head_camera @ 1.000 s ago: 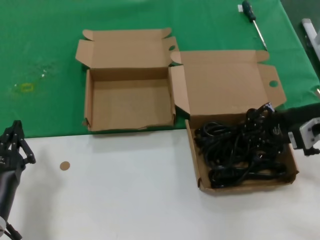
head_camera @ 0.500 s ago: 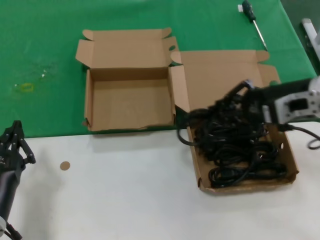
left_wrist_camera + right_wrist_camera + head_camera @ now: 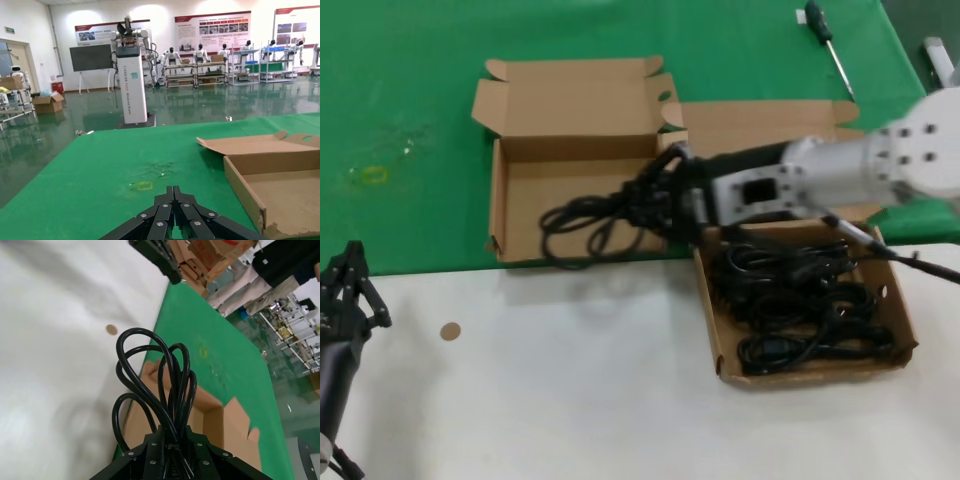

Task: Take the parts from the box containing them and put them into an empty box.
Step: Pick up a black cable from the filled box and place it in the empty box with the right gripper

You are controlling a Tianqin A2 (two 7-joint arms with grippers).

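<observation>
My right gripper [image 3: 645,205] is shut on a black power cord bundle [image 3: 585,225] and holds it over the empty box [image 3: 510,215], the one with the ragged low front wall. In the right wrist view the cord's loops [image 3: 150,385] stick out past the shut gripper [image 3: 172,432] above that box [image 3: 212,425]. The box containing the parts [image 3: 900,320] stands to the right with several more black cords [image 3: 800,300] in it. My left gripper [image 3: 355,285] is parked at the near left edge; in the left wrist view it [image 3: 174,192] is shut and empty.
A green cloth [image 3: 410,90] covers the far half of the table and a white surface [image 3: 570,380] the near half. A screwdriver [image 3: 825,40] lies at the far right. A small brown disc [image 3: 449,331] lies on the white surface.
My right gripper lifted a cord bundle out of the full box and carried it left over the empty box. The left arm has not moved.
</observation>
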